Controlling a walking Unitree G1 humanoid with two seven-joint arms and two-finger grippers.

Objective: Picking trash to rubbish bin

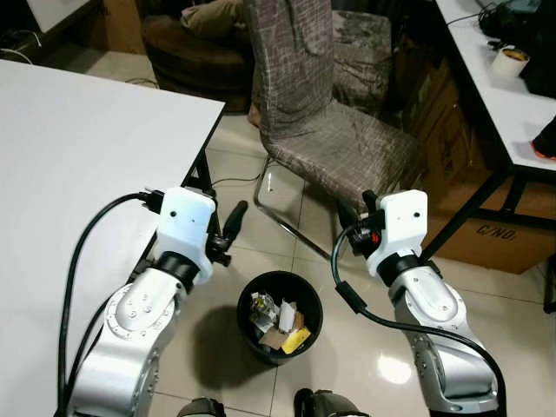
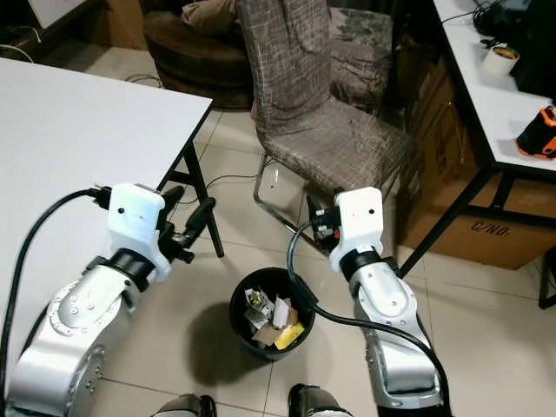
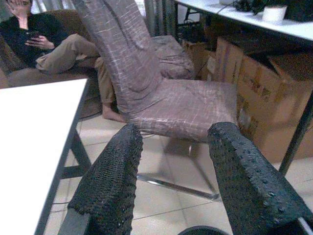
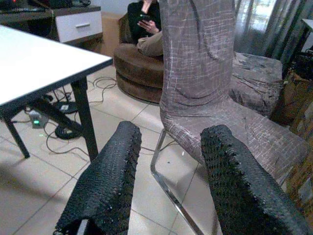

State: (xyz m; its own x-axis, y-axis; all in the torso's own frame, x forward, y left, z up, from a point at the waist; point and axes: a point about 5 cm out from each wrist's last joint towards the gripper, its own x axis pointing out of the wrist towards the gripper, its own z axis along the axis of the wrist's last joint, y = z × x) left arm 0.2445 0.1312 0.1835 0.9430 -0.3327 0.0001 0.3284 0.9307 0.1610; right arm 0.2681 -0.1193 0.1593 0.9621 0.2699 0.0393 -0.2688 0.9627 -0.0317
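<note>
The black rubbish bin [image 1: 280, 314], holding what looks like paper trash [image 1: 278, 321], stands on the tiled floor [image 1: 261, 239] between the left gripper [image 3: 171, 181] and right gripper [image 4: 168, 181], both spread open and empty.

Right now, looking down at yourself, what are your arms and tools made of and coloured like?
Both arms are silver metal with rounded, bolted joints and a white boxy wrist block. A thick black cable loops along each. The left tool and right tool each have two long black fingers with a bumpy, knobbled surface.
</note>
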